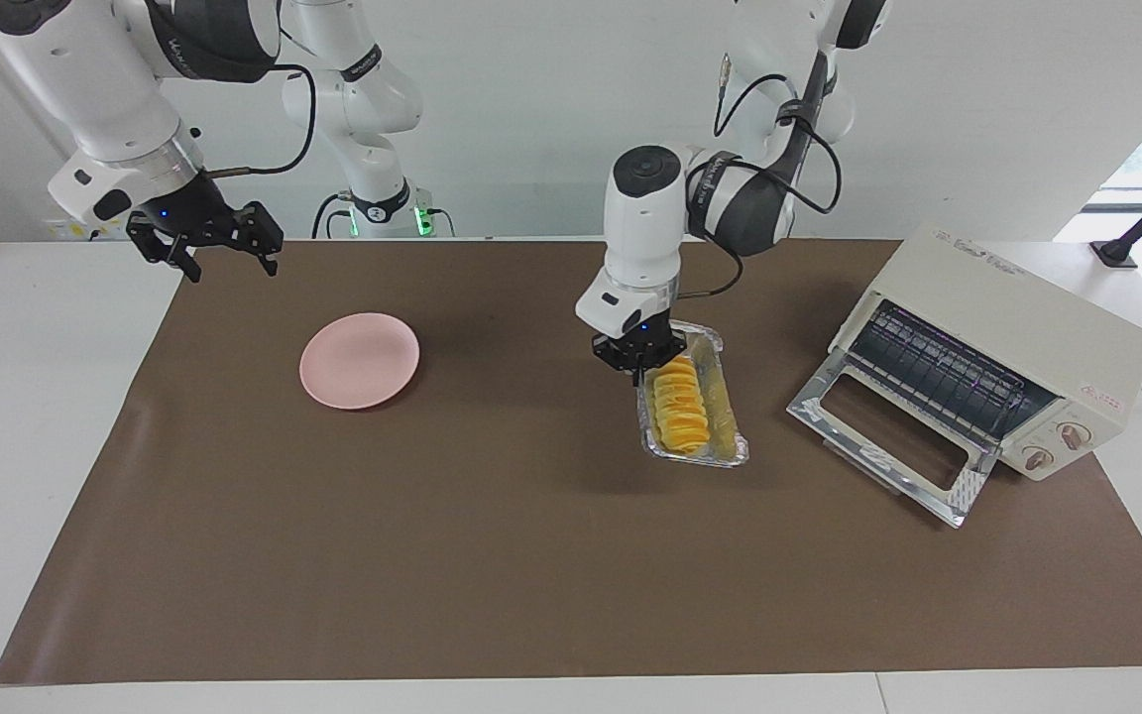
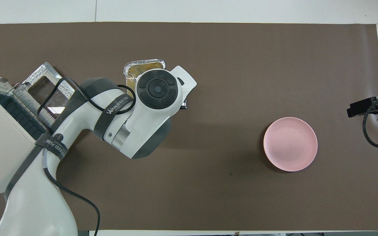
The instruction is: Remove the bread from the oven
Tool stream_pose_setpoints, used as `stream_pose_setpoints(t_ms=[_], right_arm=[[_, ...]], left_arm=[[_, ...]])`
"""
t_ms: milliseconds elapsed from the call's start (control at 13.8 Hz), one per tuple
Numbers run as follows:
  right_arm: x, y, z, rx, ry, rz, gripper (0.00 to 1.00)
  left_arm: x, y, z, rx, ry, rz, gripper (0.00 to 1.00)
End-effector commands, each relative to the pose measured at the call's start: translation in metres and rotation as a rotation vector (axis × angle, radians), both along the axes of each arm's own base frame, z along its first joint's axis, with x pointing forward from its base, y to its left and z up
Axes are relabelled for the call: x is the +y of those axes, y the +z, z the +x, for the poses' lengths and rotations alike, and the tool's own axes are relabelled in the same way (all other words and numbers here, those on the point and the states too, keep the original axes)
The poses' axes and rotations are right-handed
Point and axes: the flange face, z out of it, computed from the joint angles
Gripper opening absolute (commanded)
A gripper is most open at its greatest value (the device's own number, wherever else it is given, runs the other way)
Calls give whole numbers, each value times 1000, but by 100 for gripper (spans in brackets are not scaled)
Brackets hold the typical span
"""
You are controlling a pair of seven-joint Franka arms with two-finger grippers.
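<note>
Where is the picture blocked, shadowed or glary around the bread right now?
Overhead view: the left arm covers the bread; only the foil tray's end shows. Facing view: bread plain, tray shadow on the mat, bright window at the oven's end.
</note>
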Motion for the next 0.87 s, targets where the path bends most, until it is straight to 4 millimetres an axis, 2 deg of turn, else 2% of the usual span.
stream_pose_setpoints(t_ms=[0,218,435,508,653,798], right_arm=[[0,2,-7,3,9,9,100],[0,2,-7,3,9,9,100],[-4,2,-8,3,3,10,100],[-5,2,-8,3,0,9,100],[-6,2,-8,3,-2,10,100],[-6,1,-8,6,-3,10,100]], left_arm=[[-50,-52,-20,67,-71,32,0],[-68,-73,-12,70,-47,19,0],[-67,-73,-10,67,10,17,0],[-64,-72,-7,68,20,19,20],[-57,-71,0,62,75,18,100],[-43,-57,15,34,131,12,100]])
